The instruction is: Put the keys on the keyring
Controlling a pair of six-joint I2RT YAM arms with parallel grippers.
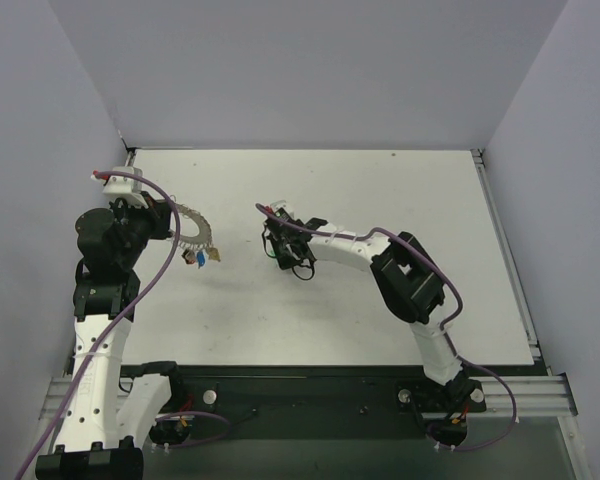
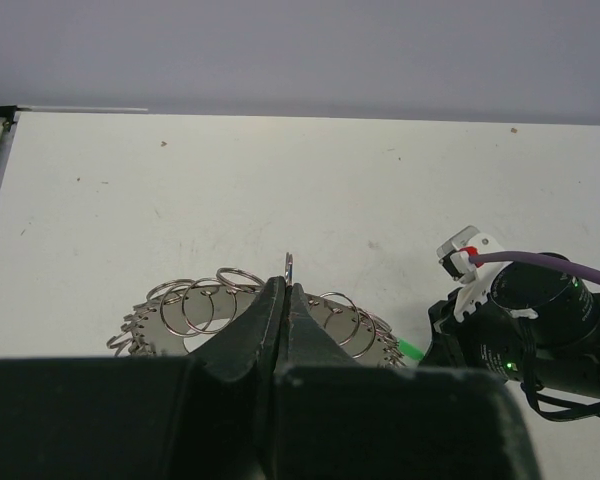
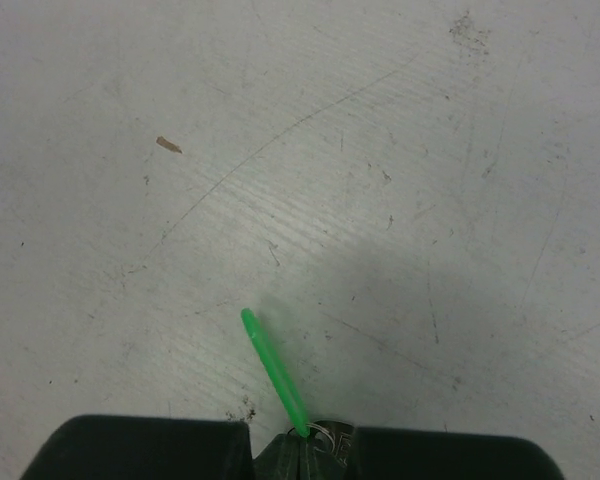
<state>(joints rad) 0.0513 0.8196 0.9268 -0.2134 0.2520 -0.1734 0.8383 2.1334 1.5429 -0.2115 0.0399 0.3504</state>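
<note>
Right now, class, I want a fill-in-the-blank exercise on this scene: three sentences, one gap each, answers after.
1. The left gripper holds the ____.
2. The right gripper pinches a ____ key.
3. The jaws of both are ____, not open.
Missing words: keyring; green; shut.

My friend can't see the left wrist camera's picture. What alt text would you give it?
The closed black left gripper pinches the rim of a silvery keyring hung with small wire loops, over a white table. At right is the right arm, black, with a purple cable and a green key tip beside it.
</note>
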